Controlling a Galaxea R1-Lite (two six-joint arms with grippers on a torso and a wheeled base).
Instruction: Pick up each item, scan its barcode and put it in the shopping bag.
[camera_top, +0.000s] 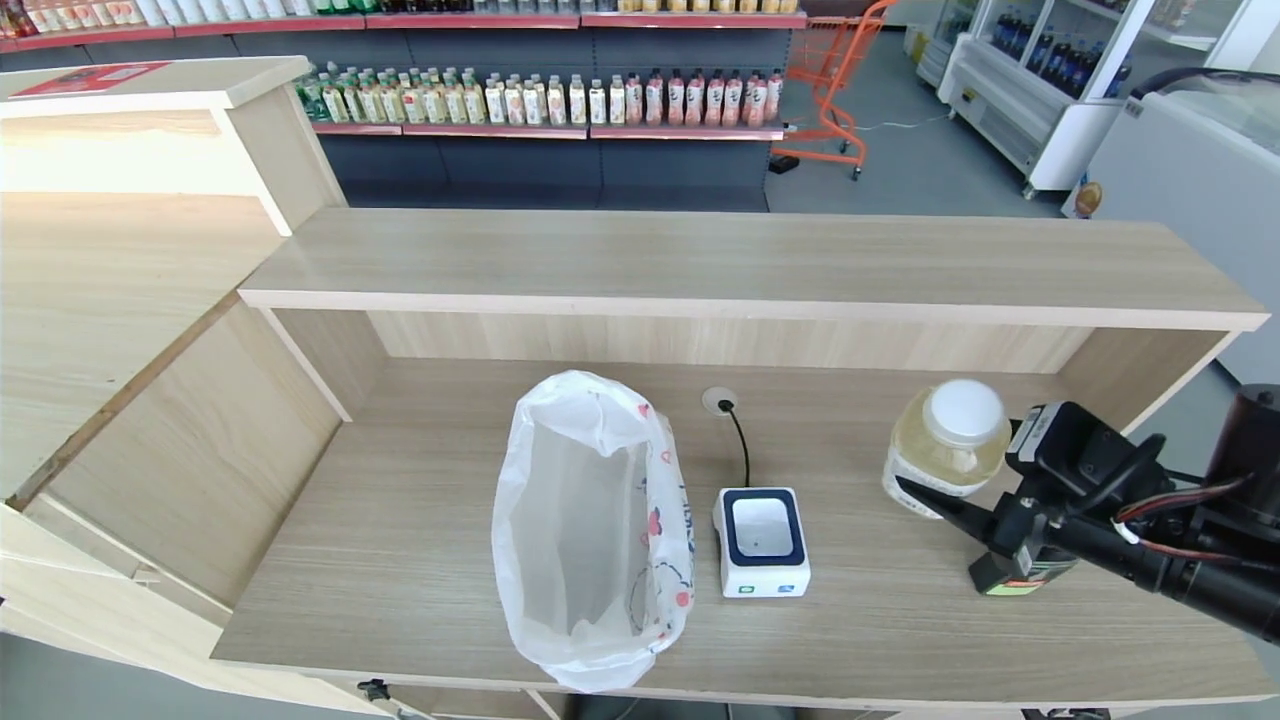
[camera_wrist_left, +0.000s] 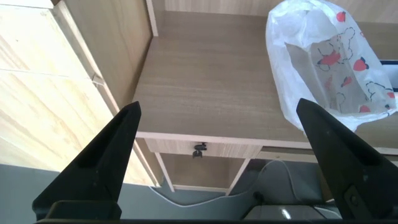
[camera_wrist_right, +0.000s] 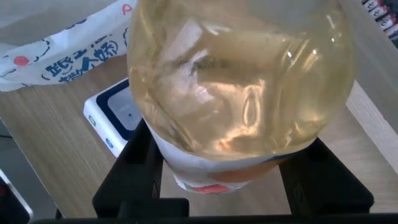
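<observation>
Head view, surface (camera_top: 400, 520): a wooden recess walled at the back and on both sides, with a ledge over the back wall and the near edge open.
- Open room: a bare stretch between the bag (camera_top: 590, 530) and the left wall, and a narrower one between the scanner (camera_top: 762, 540) and the bottle (camera_top: 948, 440).
- Bag: one, white plastic with red print, mouth open. It stands at the near edge, just left of the scanner.
- Scanner: one, with a cable (camera_top: 742, 445) running to a hole near the back wall.
- Bottle: one, with pale liquid and a white cap, right of the scanner and clamped between the fingers of the right gripper (camera_top: 925, 470). Its far finger is hidden behind the bottle. I cannot tell whether the base is off the surface.
- Small dark object (camera_top: 1012, 582) with a green and red edge, under the right arm. It is partly covered and I cannot tell what it is.

Left wrist view:
- Left gripper (camera_wrist_left: 219, 109): fingers spread wide, nothing between them. It hangs off the near left edge of the surface.
- Bag: cut off at the frame edge.
</observation>
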